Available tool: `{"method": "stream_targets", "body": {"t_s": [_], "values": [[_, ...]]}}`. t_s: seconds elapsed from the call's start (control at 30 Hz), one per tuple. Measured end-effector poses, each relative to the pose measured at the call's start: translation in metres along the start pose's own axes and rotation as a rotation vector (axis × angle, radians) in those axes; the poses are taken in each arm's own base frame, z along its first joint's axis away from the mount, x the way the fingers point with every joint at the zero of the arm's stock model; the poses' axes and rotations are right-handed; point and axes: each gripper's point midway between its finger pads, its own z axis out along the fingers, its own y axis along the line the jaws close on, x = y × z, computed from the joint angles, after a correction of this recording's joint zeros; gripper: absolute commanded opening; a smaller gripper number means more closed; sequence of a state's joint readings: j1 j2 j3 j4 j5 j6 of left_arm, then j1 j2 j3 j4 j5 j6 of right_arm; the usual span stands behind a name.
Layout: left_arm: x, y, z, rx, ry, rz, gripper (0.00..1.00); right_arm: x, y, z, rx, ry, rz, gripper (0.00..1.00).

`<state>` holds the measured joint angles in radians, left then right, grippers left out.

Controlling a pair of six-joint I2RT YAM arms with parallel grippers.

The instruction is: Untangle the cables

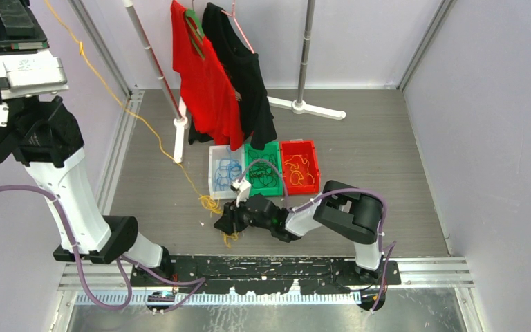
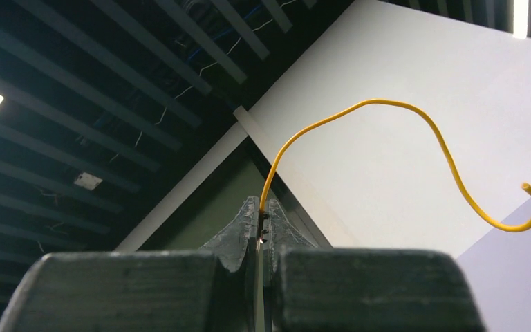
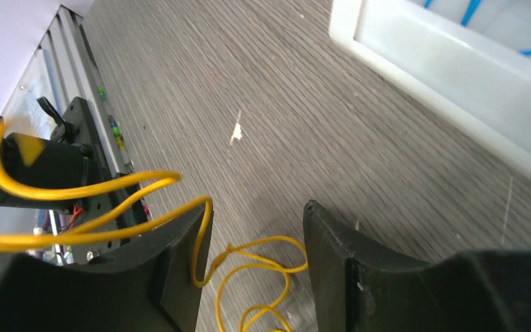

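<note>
The overhead view was the only one that gave you the whole run. The yellow cable (image 1: 153,135) went from the top left corner down across the surface (image 1: 387,138) to a small heap just in front of the white bin (image 1: 216,181). It also showed blue cables (image 1: 229,168) in that bin, black cables (image 1: 265,173) in the green bin (image 1: 274,146) and orange cables (image 1: 297,169) in the red bin (image 1: 311,149).

The wrist cams missed all that, but they got the fingers up close. Your left arm (image 1: 66,183) was reared up high with its camera aimed at the ceiling. The left pincer (image 2: 261,207) was pressed together on the yellow cable, and the free end curled off to the right in the air.

Your right arm (image 1: 346,211) was stretched low and leftward, with the right pincer (image 3: 256,218) spread down near the surface. I couldn't tell if it touched. One loop of the cable hung over the finger on the left of that view, and more loops lay on the surface between the two fingers, none of them pinched.
</note>
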<state>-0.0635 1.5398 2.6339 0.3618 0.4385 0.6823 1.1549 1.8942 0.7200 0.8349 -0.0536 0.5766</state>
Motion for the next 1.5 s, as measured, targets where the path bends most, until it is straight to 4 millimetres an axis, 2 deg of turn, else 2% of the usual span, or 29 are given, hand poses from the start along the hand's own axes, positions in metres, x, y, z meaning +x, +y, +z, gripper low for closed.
{"method": "stream_targets", "body": {"t_s": [0.07, 0.17, 0.23, 0.4, 0.57, 0.67, 0.77, 0.87, 0.93, 1.1, 1.17, 1.33, 1.5], "values": [[0.002, -0.002, -0.001, 0.011, 0.007, 0.029, 0.00, 0.005, -0.004, -0.003, 0.013, 0.008, 0.006, 0.44], [0.001, -0.001, -0.001, 0.017, 0.005, 0.080, 0.00, 0.010, -0.009, -0.007, 0.032, 0.015, 0.014, 0.14], [0.000, 0.004, 0.001, 0.007, -0.005, 0.126, 0.00, 0.012, -0.012, -0.011, 0.045, 0.018, 0.024, 0.04], [0.001, 0.006, 0.002, 0.005, -0.005, 0.207, 0.00, 0.003, -0.015, -0.037, 0.103, 0.007, 0.030, 0.01], [0.006, 0.005, 0.001, 0.006, 0.011, 0.237, 0.00, -0.037, -0.024, -0.086, 0.223, -0.077, 0.054, 0.01], [0.007, 0.006, 0.001, 0.005, 0.019, 0.244, 0.00, -0.064, -0.050, -0.123, 0.342, -0.148, 0.137, 0.01], [0.007, 0.007, 0.001, 0.004, 0.019, 0.262, 0.00, -0.078, -0.094, -0.158, 0.508, -0.199, 0.257, 0.01], [0.006, 0.009, 0.001, 0.000, 0.018, 0.284, 0.00, -0.068, -0.142, -0.198, 0.712, -0.218, 0.392, 0.01], [0.006, 0.011, 0.001, -0.003, 0.021, 0.296, 0.00, -0.050, -0.168, -0.224, 0.834, -0.216, 0.489, 0.01], [0.007, 0.014, 0.000, -0.008, 0.036, 0.345, 0.00, -0.004, -0.209, -0.276, 1.046, -0.224, 0.710, 0.01], [0.009, 0.017, 0.000, -0.013, 0.045, 0.369, 0.00, 0.009, -0.218, -0.289, 1.095, -0.230, 0.789, 0.01], [0.013, 0.022, -0.001, -0.030, 0.077, 0.422, 0.00, 0.009, -0.229, -0.307, 1.103, -0.335, 0.942, 0.01], [0.018, 0.023, -0.002, -0.031, 0.101, 0.451, 0.00, 0.016, -0.228, -0.321, 1.128, -0.381, 1.014, 0.01]]}}
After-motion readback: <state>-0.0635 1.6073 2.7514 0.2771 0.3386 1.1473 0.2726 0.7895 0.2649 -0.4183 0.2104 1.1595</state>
